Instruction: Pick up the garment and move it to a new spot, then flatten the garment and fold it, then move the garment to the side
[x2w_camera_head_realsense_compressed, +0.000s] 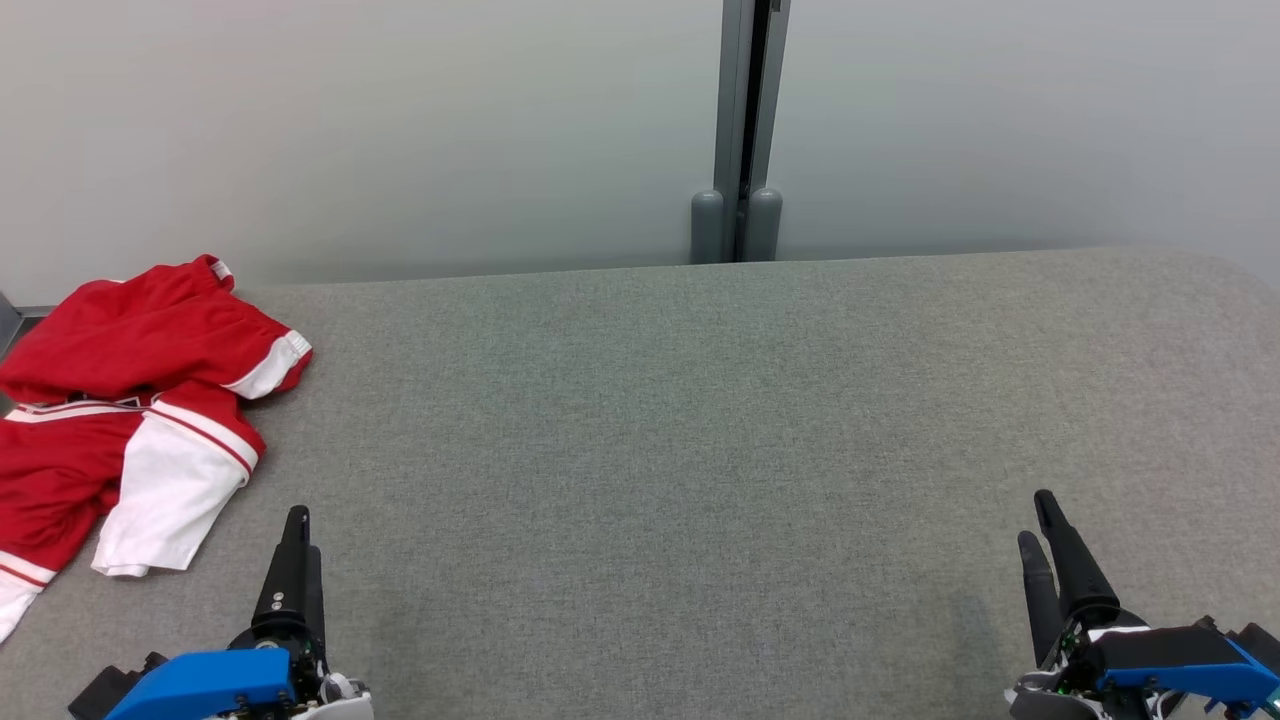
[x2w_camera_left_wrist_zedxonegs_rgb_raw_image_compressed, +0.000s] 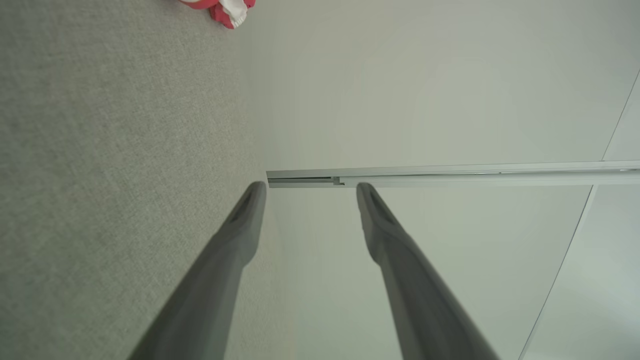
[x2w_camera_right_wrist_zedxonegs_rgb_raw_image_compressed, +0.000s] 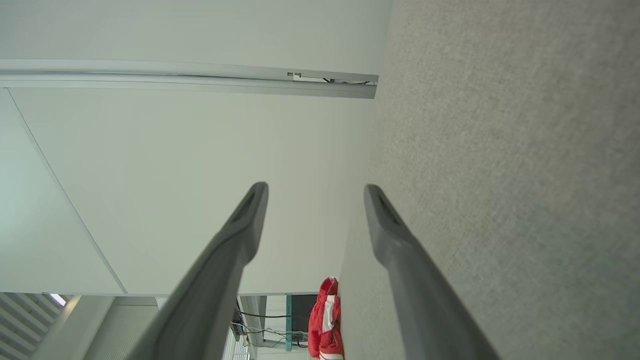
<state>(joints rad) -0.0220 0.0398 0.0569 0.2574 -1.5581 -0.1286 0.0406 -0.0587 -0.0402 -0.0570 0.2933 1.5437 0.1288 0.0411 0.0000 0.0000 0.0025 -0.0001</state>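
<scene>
We see a wide grey fabric-covered table (x2w_camera_head_realsense_compressed: 640, 450), its far edge meeting a pale wall (x2w_camera_head_realsense_compressed: 350, 120). A grey metal post (x2w_camera_head_realsense_compressed: 745, 100) runs upright through the wall, and two rounded grey caps (x2w_camera_head_realsense_compressed: 708, 225) sit at its foot, right at the table's far edge.

I see the garment (x2w_camera_head_realsense_compressed: 130, 400) crumpled on the table (x2w_camera_head_realsense_compressed: 650, 450), just left of my left fingers (x2w_camera_head_realsense_compressed: 290, 575), well apart from my right fingers (x2w_camera_head_realsense_compressed: 1075, 565).

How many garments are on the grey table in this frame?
1. A red and white garment lies bunched at the left end of the table, near its far edge. The head view's border cuts it off, so anything beyond may be hidden.
</scene>
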